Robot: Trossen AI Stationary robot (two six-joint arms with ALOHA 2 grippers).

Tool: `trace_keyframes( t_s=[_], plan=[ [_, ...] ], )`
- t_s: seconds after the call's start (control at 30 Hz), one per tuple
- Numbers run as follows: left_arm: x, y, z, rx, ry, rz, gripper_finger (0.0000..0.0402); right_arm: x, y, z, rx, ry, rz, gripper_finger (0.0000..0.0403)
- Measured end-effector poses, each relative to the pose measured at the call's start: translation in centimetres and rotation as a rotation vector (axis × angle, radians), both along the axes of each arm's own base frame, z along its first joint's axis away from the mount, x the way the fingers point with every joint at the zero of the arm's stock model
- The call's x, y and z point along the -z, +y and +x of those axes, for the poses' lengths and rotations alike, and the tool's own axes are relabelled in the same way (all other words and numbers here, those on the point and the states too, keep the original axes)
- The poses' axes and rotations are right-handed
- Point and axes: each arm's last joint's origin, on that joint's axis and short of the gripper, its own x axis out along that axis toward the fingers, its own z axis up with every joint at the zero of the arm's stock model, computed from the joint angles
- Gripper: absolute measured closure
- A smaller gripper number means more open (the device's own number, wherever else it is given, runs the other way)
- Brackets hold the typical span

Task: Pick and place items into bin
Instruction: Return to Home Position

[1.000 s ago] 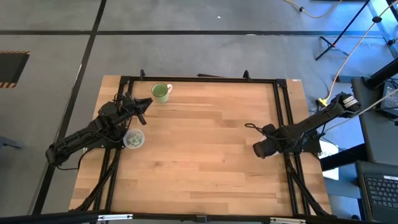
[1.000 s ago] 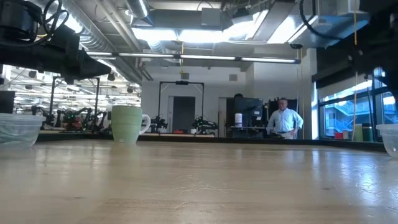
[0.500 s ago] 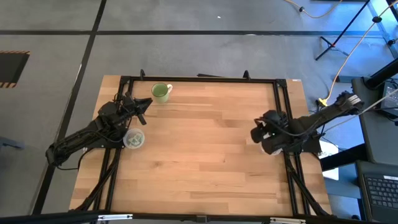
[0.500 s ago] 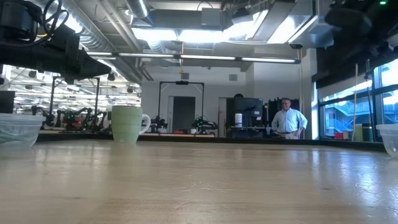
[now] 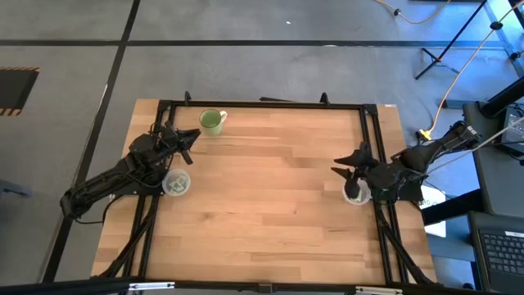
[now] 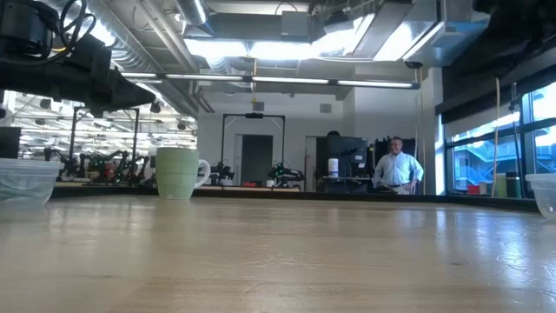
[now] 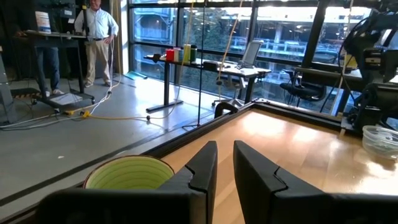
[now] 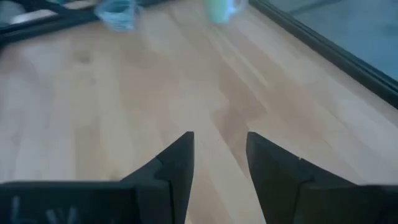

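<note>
- The worktop [image 5: 270,197] is made of pale wood planks with a smooth, slightly shiny face and a black frame around it.
- Two round bins of clear plastic stand on it: one at the left edge [image 5: 165,182] and one at the right edge [image 5: 355,201].
- The packets [image 5: 176,184] show as a pale green and white mass inside the left bin; they are too small to count.
- One light green mug [image 5: 212,122], round and glossy, stands at the upper left of the worktop.
- The left end effector [image 5: 190,135] hangs between the mug and the left bin; there is only a narrow gap between its fingers [image 7: 202,168], and it holds nothing.
- The right end effector [image 5: 348,161] hangs just above the right bin in the high view; its fingers [image 8: 177,158] are spread apart and it is empty.
- Behind is a large hall with ceiling lights, desks and two standing people [image 6: 396,170].
</note>
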Motion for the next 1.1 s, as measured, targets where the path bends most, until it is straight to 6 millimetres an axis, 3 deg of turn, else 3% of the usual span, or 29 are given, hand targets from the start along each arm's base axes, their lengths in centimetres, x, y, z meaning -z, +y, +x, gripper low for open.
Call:
trace_keyframes(
  t_s=[0.2, 0.33, 0.53, 0.83, 1.1],
  plan=[
    [0.0, 0.0, 0.0, -0.001, 0.0, 0.0, 0.0355, 1.6, -0.7, -1.9, -0.19, -0.1, -0.008, 0.0253],
    [0.0, 0.0, 0.0, -0.003, 0.0, 0.0, 0.0354, 2.4, -1.5, -3.6, -0.216, -0.209, -0.01, 0.0253],
    [0.0, 0.0, 0.0, -0.002, 0.0, 0.0, 0.0354, 1.2, -2.5, -5.9, -0.281, -0.454, 0.025, 0.0253],
    [0.0, 0.0, 0.0, 0.0, 0.001, -0.001, 0.0355, 1.0, -2.7, -5.9, -0.25, -0.444, -0.092, 0.0253],
    [0.0, 0.0, 0.0, 0.0, -0.004, 0.002, 0.035, 2.3, -1.7, -4.8, -0.436, -0.488, -0.162, 0.0253]
  ],
)
